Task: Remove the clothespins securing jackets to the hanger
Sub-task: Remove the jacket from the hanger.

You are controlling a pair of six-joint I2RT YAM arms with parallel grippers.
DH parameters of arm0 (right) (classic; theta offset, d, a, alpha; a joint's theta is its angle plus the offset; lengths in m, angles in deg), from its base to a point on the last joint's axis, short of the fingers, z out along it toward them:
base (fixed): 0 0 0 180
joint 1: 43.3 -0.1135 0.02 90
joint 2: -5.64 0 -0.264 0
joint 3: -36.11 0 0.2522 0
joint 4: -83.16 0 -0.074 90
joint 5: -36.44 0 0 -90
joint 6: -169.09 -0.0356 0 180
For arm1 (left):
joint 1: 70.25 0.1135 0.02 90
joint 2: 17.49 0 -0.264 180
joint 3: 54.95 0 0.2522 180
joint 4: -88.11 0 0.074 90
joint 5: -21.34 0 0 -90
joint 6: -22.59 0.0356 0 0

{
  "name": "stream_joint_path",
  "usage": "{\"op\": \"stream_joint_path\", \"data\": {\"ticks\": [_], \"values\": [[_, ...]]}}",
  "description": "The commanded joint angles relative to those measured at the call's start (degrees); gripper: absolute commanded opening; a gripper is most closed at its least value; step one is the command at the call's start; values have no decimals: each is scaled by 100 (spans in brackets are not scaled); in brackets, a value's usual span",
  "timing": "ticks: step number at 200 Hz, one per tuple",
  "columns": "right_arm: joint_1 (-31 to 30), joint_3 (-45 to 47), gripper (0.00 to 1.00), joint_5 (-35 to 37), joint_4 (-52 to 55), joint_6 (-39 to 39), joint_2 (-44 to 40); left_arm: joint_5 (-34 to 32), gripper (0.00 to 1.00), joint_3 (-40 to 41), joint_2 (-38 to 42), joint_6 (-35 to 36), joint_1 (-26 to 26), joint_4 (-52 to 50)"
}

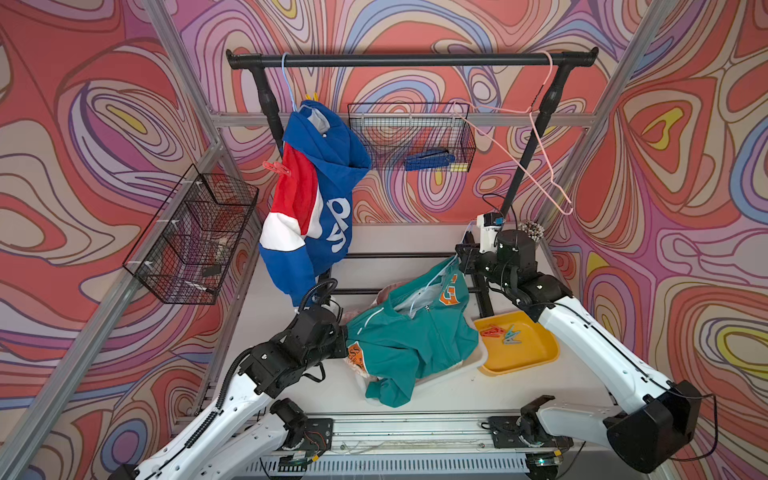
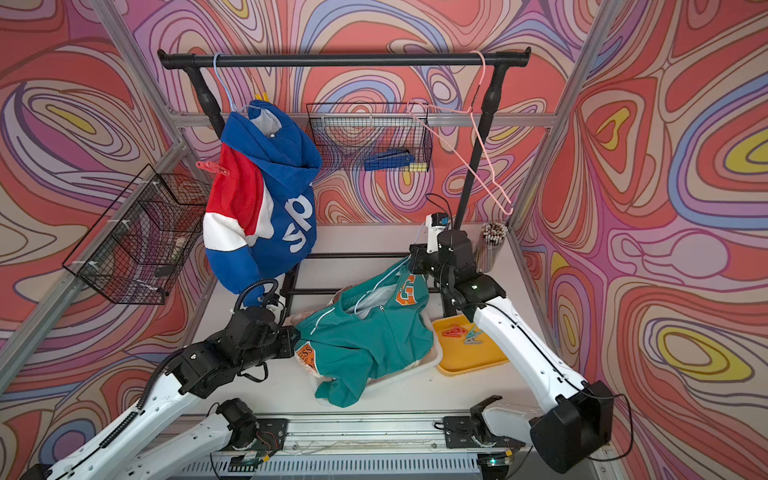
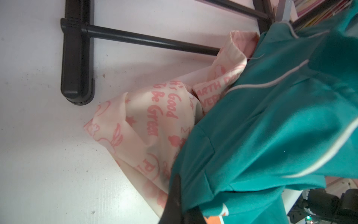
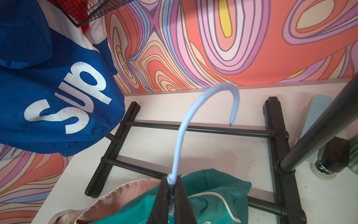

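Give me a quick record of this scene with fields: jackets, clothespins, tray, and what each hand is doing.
left hand: shut on the edge of the teal jacket
right hand: shut on the hanger neck inside that jacket
teal jacket: off the rail, draped over the pink-and-cream cloth
blue jacket: hanging on the rail
pinned on it: red clothespin, yellow clothespin
yellow tray: loose clothespins

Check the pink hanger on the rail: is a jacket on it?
No, the pink hanger hangs bare from the black rail, with no garment or clip on it.
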Motion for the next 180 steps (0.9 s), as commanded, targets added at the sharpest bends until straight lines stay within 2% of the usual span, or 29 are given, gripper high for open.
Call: {"op": "stream_joint_path", "data": {"ticks": [1,16,37,56,69,102,125,152,180], "values": [[-4,-5,0,310,-146,27,-135,188,0,-145,-392,362,49,-54],[-123,74,0,328,-174,-36,-230,322,0,-210,-673,495,45,85],[-309,136,0,393,-147,-95,-311,565,16,-307,-1121,681,45,194],[-462,183,0,476,-135,-126,-346,589,40,-551,-1462,895,34,69],[-528,218,0,486,-147,-152,-372,449,56,-818,-1390,983,34,-108],[-593,256,0,464,-166,-156,-362,646,83,-1620,-577,1476,34,-397],[-606,237,0,426,-191,-152,-322,1360,86,-2243,-600,2029,34,-849],[-636,193,0,399,-207,-133,-283,2336,79,-2735,-961,2409,19,-1110],[-670,168,0,388,-226,-137,-244,2332,76,-3045,-1290,2551,-352,-1028]]}}
